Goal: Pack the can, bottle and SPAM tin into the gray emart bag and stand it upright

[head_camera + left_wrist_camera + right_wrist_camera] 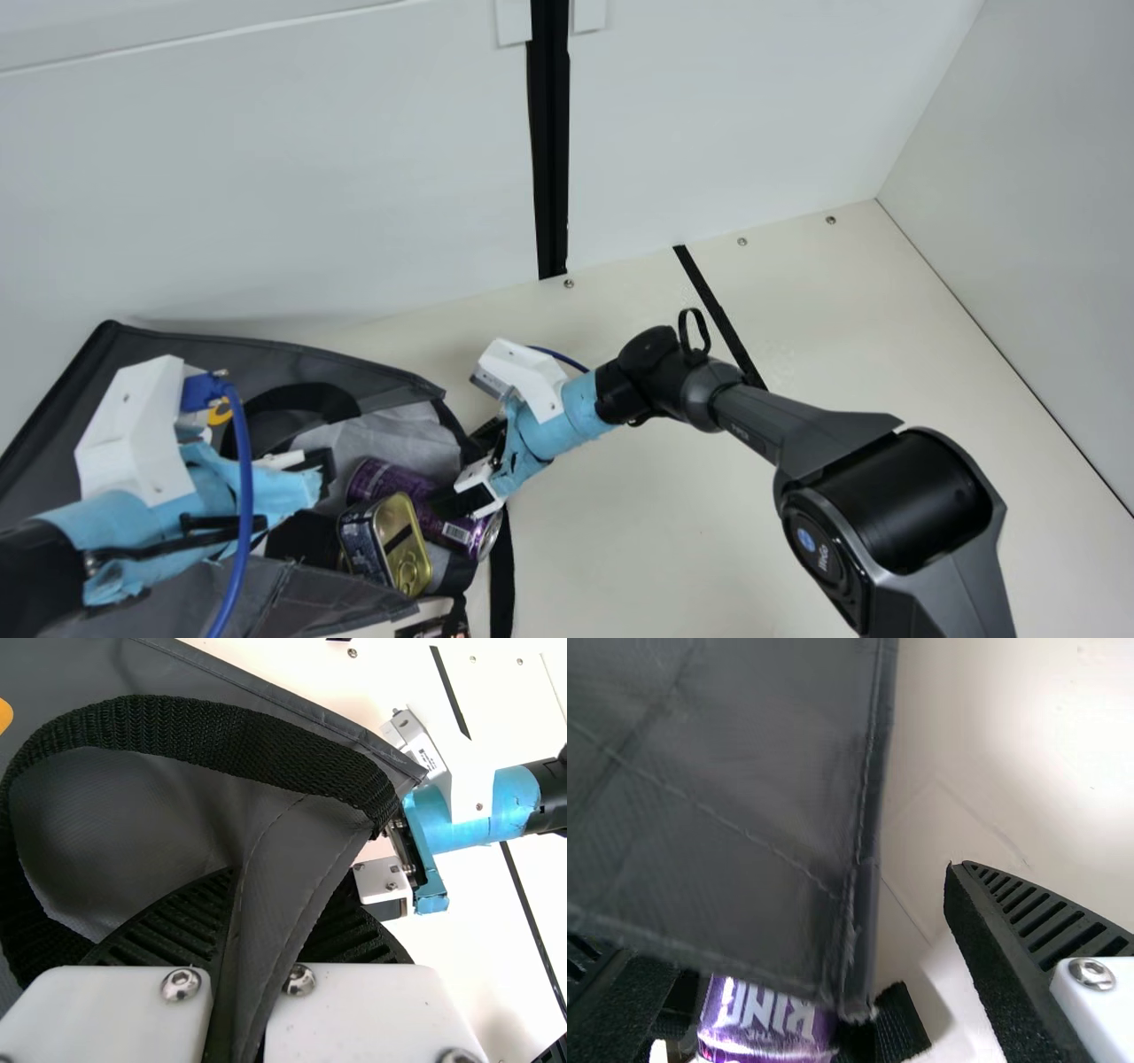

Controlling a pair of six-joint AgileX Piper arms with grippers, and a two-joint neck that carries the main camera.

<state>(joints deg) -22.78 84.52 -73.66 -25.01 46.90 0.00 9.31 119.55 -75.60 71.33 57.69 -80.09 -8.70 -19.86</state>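
Observation:
The gray emart bag (306, 347) lies on its side, its mouth facing the table's middle. In the mouth, the purple can (376, 478) lies against the upright-edged SPAM tin (403, 536). My left gripper (319, 474) is at the mouth; in the left wrist view the left gripper (266, 904) is shut on a fold of the bag (115, 824) beside a black strap. My right gripper (468, 465) stands open at the can's far side; in the right wrist view the right gripper (819, 935) has the bag's edge (744, 788) and can (766, 1028) between its spread fingers. I cannot make out the bottle.
A black strap (501, 576) hangs from the bag onto the cream table (638, 532). A white wall (310, 177) rises behind, and another stands at the right. A dark printed item (434, 629) shows at the main view's bottom edge.

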